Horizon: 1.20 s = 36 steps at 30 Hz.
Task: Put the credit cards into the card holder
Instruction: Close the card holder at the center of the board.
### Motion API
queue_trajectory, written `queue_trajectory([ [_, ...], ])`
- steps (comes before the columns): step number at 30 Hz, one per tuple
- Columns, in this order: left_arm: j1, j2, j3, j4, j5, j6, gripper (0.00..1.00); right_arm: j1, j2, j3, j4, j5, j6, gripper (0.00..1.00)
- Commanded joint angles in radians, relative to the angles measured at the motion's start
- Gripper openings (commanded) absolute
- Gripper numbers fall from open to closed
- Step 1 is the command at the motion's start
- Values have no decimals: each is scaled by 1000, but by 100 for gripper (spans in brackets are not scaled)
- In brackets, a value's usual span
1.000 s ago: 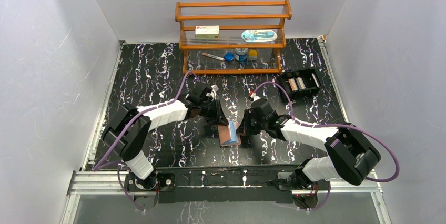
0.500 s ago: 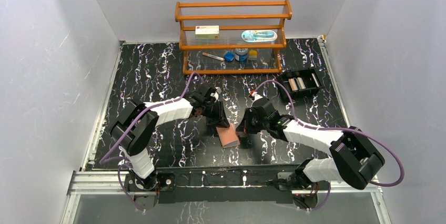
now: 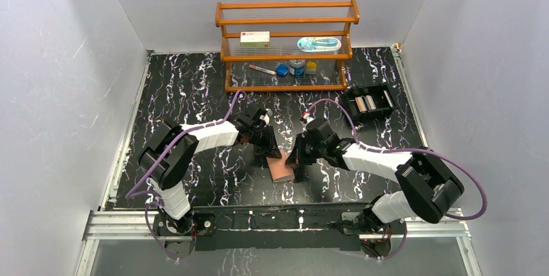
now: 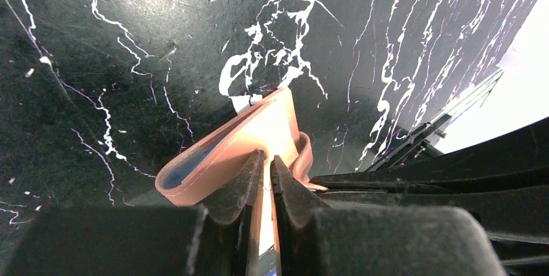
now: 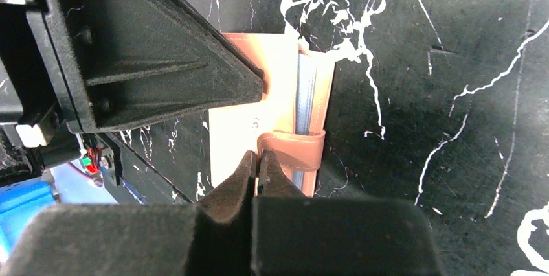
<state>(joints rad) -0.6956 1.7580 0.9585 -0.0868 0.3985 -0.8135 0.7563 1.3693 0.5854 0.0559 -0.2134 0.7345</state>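
Both pinch card holder [image 3: 281, 170]: L hand [image 4: 267, 162], R hand [image 5: 257, 158].

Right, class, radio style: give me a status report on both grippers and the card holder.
Left gripper shut on card holder cover. Right gripper shut on its snap tab. No card held.

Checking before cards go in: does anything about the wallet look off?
The card holder is not lying flat: it bows half-closed, one side pinched by the left gripper, the snap tab by the right gripper. No damage shows.
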Motion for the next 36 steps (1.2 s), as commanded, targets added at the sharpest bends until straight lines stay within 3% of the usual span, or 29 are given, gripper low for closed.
queue_trajectory([
  [1, -4, 8, 4, -47, -20, -1, 9, 15, 22, 53, 42, -17, 13, 2],
  [8, -3, -96, 101, -215, -60, 4, 29, 15, 41, 55, 12, 42, 13, 1],
  [11, -2, -135, 124, -290, -89, 19, 33, 16, 58, 50, 5, 52, 15, 0],
  [20, -2, -161, 19, -327, -87, 52, 35, 17, 80, 40, -6, 60, 30, 1],
  [29, -2, -91, -18, -258, -59, 40, 34, 15, 87, 106, -41, 66, 23, 16],
  [36, -2, -60, -18, -281, -78, 46, 34, 16, 74, 119, -69, 76, 20, 17],
])
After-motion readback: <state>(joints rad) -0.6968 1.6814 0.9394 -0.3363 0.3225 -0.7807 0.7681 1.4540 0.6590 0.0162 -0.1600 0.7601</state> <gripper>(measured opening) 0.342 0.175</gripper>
